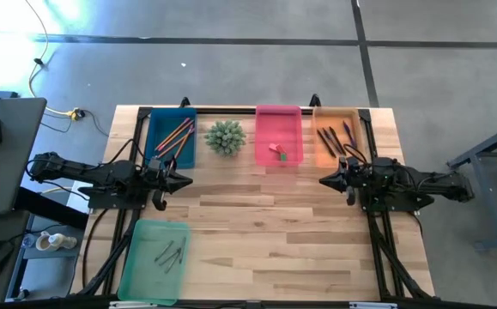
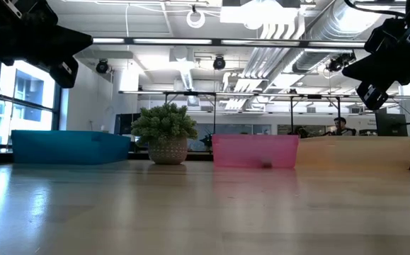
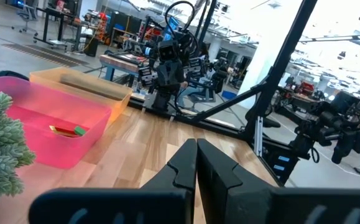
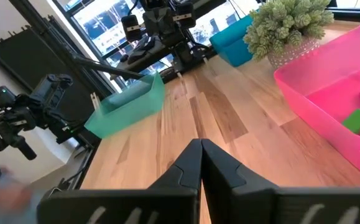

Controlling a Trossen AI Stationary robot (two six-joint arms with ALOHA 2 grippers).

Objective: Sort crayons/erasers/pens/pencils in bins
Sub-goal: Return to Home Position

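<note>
Desk: bare wood mid-field.
Left claw, right claw: pressed together, empty, raised.
Green bin: crayons.
Blue bin: pencils.
Pink bin: erasers.
Orange bin: pens.
Risk: an arm sweep clipping a bin would likely scatter contents.
Writing: none legible.

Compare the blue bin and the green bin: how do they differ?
The blue bin is dark and opaque and holds long orange and pink pencils; the green bin is pale, translucent and larger, holding short grey crayons. Blue sits at the table's far edge, green at the near-left corner. Both are shallow rectangular trays.
</note>
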